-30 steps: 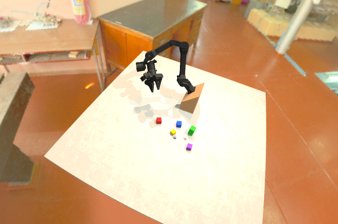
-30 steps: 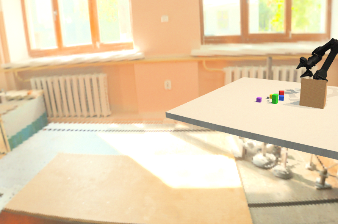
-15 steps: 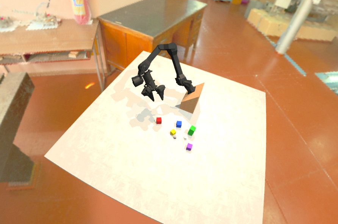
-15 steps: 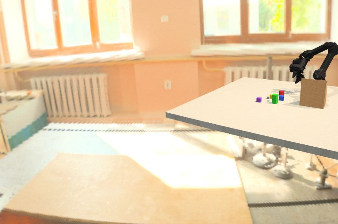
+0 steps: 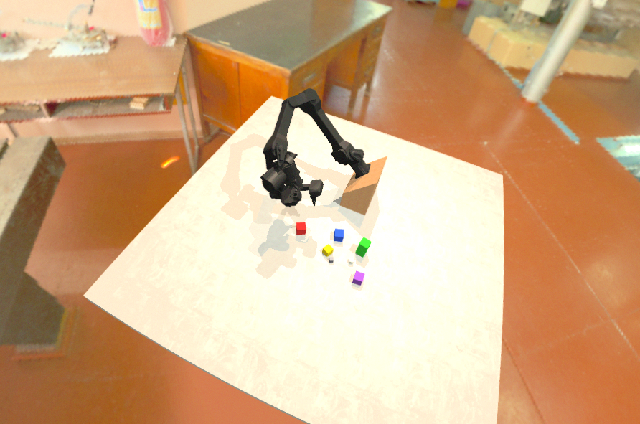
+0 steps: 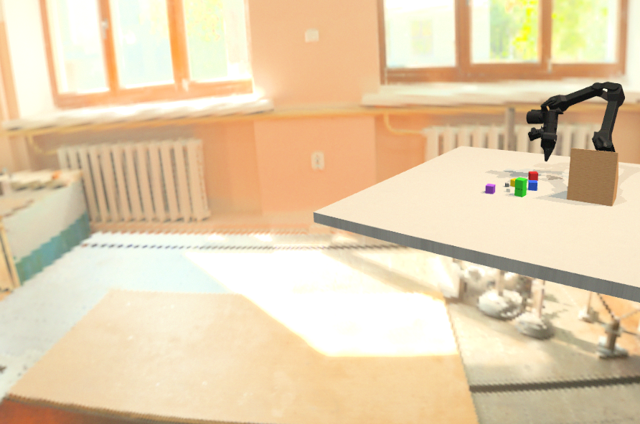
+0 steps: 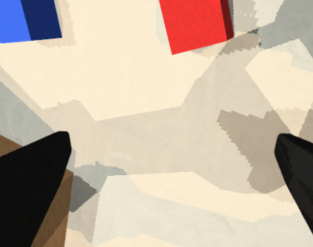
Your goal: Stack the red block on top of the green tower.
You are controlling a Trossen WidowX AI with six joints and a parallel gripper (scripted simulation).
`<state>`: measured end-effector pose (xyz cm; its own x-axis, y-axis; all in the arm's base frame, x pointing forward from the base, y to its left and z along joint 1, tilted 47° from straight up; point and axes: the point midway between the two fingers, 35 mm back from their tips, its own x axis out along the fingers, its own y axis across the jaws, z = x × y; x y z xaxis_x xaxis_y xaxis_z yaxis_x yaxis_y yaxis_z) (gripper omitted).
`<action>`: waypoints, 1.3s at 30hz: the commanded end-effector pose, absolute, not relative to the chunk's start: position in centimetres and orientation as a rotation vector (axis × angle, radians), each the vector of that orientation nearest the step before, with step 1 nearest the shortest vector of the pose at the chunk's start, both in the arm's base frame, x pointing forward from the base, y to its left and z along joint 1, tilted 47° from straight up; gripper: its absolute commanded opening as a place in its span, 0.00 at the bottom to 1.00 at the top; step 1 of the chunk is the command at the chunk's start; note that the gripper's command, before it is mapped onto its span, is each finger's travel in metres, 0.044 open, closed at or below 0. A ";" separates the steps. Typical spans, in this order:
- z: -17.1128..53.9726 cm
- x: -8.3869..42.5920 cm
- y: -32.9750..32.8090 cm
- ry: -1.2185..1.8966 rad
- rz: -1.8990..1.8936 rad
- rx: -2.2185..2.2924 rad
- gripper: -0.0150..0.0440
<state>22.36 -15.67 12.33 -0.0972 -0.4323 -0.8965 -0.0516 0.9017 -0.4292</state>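
Note:
The red block [image 5: 300, 227] [image 6: 533, 175] [image 7: 193, 18] lies on the table [image 5: 224, 301] [image 6: 427, 210], at the top of the wrist view. The green tower [image 5: 363, 247] [image 6: 520, 186] is two green blocks high and stands upright; it is outside the wrist view. My gripper [image 5: 302, 204] [image 6: 546, 160] [image 7: 171, 142] is open and empty. It points down, well above the table. It is on the robot's side of the red block, which lies beyond the fingertips in the wrist view.
A blue block [image 5: 339, 234] [image 6: 532, 185] [image 7: 10, 18] lies between the red block and the tower. A yellow block [image 5: 327, 250], a purple block [image 5: 358, 278] and two tiny cubes [image 5: 331, 260] [image 5: 350, 260] lie nearby. The arm stands on a wooden box [image 5: 362, 194] [image 6: 592, 176] [image 7: 55, 209].

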 end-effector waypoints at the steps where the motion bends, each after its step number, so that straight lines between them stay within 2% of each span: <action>1: 11.7 24.3 -15.1 1.704 -0.352 -0.570 1.00; 9: 10.7 27.2 -13.6 1.745 -0.382 -0.885 1.00; 39: 6.8 26.7 -17.7 1.745 -0.384 -0.886 1.00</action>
<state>26.93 -17.33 7.32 -0.1272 -0.7235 -0.6785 -0.3640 0.6704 -0.6466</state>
